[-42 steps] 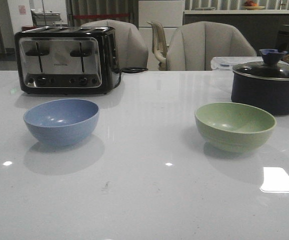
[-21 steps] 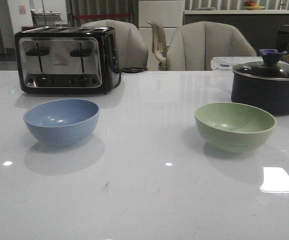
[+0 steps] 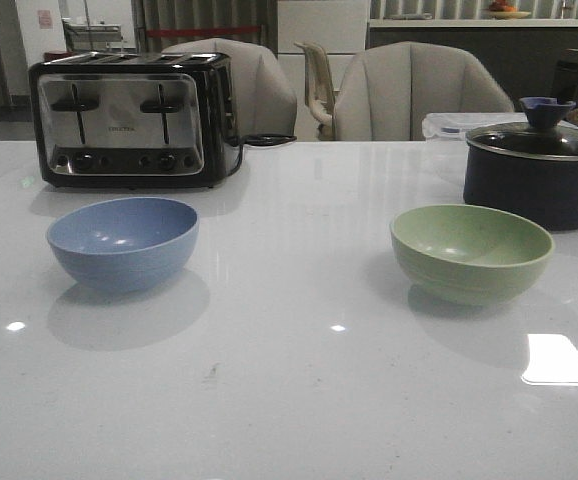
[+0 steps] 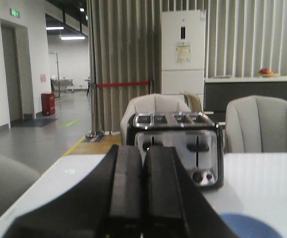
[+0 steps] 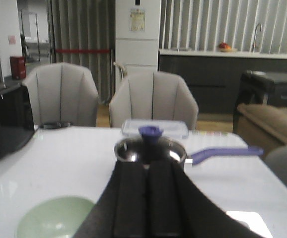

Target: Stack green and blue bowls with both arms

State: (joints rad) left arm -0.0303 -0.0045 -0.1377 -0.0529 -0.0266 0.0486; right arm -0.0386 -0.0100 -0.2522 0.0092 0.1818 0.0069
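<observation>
While both my grippers, left (image 4: 142,198) and right (image 5: 148,203), sit pressed together, empty: dusty blue matte bowl (image 3: 123,243), sage green matte bowl (image 3: 471,252), well apart, unstacked.

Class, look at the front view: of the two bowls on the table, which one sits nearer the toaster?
The blue bowl. It sits just in front of the toaster on the table's left side, while the green bowl sits far right, by the dark lidded pot.

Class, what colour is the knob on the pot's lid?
Dark blue-purple knob on the pot; the right wrist view shows it best.
</observation>
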